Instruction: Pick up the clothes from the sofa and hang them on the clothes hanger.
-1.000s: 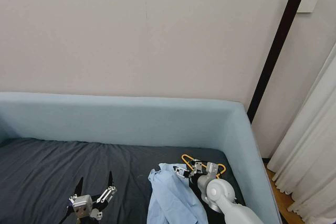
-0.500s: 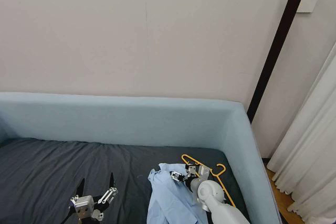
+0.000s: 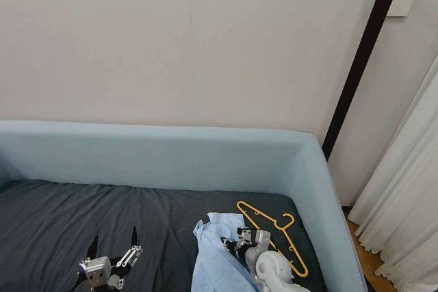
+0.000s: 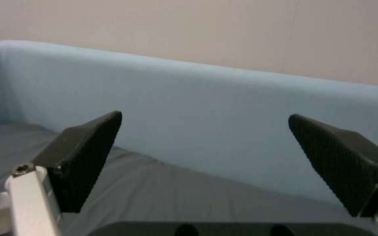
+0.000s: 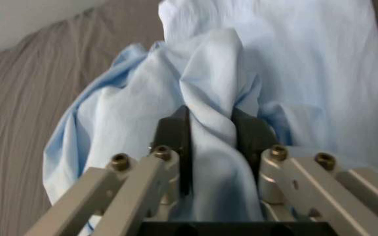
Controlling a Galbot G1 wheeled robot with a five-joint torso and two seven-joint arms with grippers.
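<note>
A light blue shirt (image 3: 217,254) lies crumpled on the dark grey seat of the sofa (image 3: 61,220), toward its right end. My right gripper (image 3: 230,243) is shut on a fold of the shirt (image 5: 208,88), with cloth pinched between its two black pads (image 5: 175,135). An orange clothes hanger (image 3: 272,227) lies flat on the seat just right of the shirt. My left gripper (image 3: 113,247) hovers open over the seat to the left of the shirt, its fingers (image 4: 84,155) spread wide with nothing between them.
The sofa's light blue backrest (image 3: 157,152) runs behind, and its right arm (image 3: 321,210) rises beside the hanger. A dark pole (image 3: 356,66) and white curtains (image 3: 410,217) stand to the right. The seat left of the shirt is bare.
My right gripper has come down onto the shirt and closed on a fold of it, leaving the hanger uncovered on the seat. My left gripper has sunk lower and shifted slightly left.
</note>
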